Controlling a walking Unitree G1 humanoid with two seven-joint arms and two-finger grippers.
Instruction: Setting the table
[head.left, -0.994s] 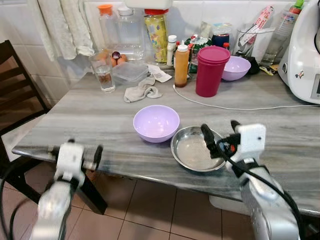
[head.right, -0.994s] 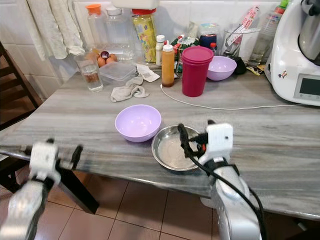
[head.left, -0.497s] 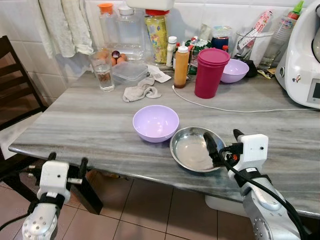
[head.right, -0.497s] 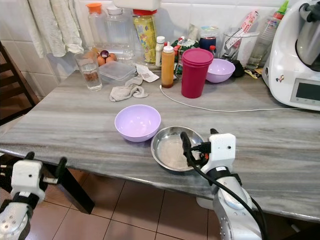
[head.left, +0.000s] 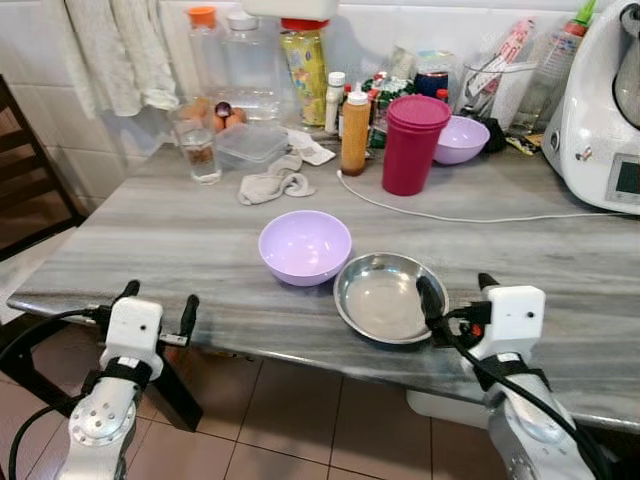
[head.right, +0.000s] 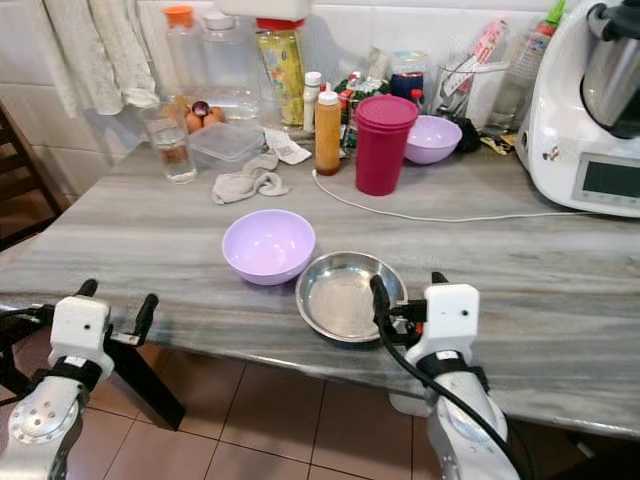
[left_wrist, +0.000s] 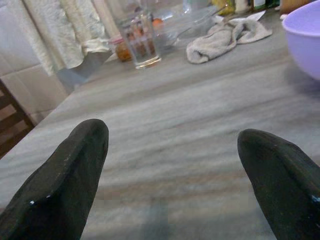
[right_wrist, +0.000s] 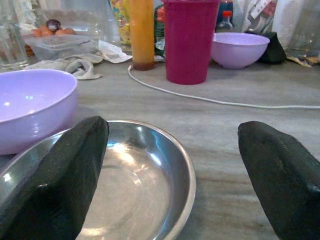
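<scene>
Left end effector (head.left: 158, 305) hung at the counter's (head.left: 150, 240) near edge, fingers apart, holding nothing. Left wrist view looked across bare counter toward a drinking glass (left_wrist: 141, 42) and a crumpled grey cloth (left_wrist: 227, 36).

Near the front middle: one lavender bowl (head.left: 305, 246), upright and empty, with one steel dish (head.left: 385, 297) just beside it on the right, rims close to touching or touching, can't tell which.

Right end effector (head.left: 458, 304) sat at the dish's right rim, fingers apart. One finger (right_wrist: 60, 175) was over the dish, the other off to the side above bare counter, so the rim was straddled but not clamped.

Progress, my read: early. Bowl and dish are out near the front edge, roughly one place setting. No cutlery or cup is set with them. The glass, a magenta tumbler (head.left: 413, 143) and a second lavender bowl (head.left: 461, 138) all stood at the back among the clutter.

Counts:
- lavender bowls: 2
- steel dish: 1
- magenta tumbler: 1
- glass: 1
- orange sauce bottle (head.left: 354, 131): 1
- cloth: 1
- white cable (head.left: 480, 217) across the counter: 1
- white appliance (head.left: 603, 110), far right: 1
</scene>
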